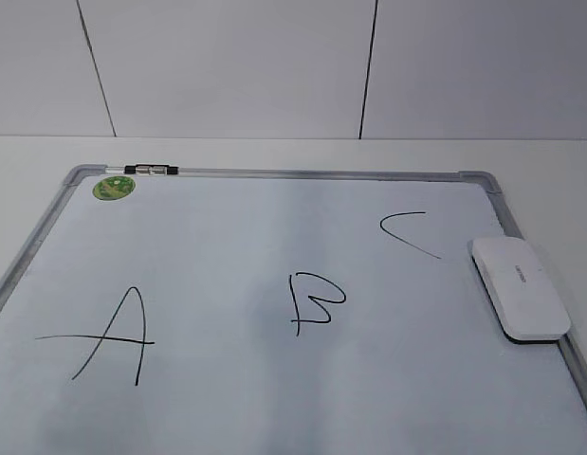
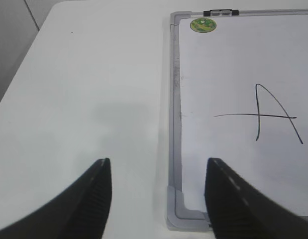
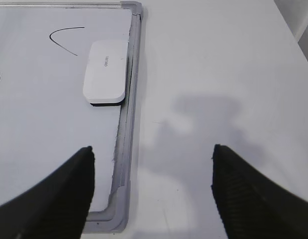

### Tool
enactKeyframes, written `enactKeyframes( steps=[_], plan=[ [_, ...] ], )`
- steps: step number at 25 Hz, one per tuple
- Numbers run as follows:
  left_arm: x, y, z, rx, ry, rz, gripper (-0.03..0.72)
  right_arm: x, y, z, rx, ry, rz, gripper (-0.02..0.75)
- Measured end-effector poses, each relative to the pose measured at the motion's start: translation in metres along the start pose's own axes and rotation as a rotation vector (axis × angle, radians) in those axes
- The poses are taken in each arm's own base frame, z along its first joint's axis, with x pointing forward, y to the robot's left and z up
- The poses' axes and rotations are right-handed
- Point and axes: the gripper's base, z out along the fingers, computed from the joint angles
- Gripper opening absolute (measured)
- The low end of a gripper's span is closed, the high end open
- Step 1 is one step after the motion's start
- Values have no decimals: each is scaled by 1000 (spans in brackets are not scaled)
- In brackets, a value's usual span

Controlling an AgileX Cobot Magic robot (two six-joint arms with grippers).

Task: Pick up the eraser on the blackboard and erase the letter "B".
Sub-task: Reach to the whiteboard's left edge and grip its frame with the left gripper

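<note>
While both grippers, left (image 2: 156, 199) and right (image 3: 151, 191), hover with jaws spread and empty, the eraser (image 1: 519, 286) by the board's (image 1: 274, 174) right frame looks light, stiff, best pinched across its long sides.

Both hands hang spread wide and hold nothing — left hand (image 2: 156, 191) and right hand (image 3: 153, 186), dark ribbed fingers (image 3: 69, 191) pointing forward.

Bright, even overhead light throughout. A soft grey shadow falls on the desk (image 3: 203, 124) in the right wrist view. The near tool fingers (image 3: 59, 199) look slightly blurred.
</note>
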Motion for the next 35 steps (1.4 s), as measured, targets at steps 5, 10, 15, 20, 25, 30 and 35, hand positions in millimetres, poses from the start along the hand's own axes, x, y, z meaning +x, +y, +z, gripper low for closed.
enactKeyframes(
  steps=[5,10,15,20,25,30,35],
  plan=[
    [0,0,0,0,0,0,442,0,0,0,0,0,0,575],
    [0,0,0,0,0,9,441,0,0,0,0,0,0,575],
    [-9,0,-2,0,17,18,439,-1,1,-1,-11,-5,5,582],
    [-28,0,3,3,80,17,438,-18,9,-7,-109,-70,54,585],
    [-47,0,13,7,125,14,438,-50,13,-9,-173,-48,83,586],
    [-59,-2,35,33,207,-5,438,-86,14,-21,-201,-111,24,586],
    [-66,-6,71,76,377,-46,475,-112,17,-18,-248,-80,-3,586]
  ],
)
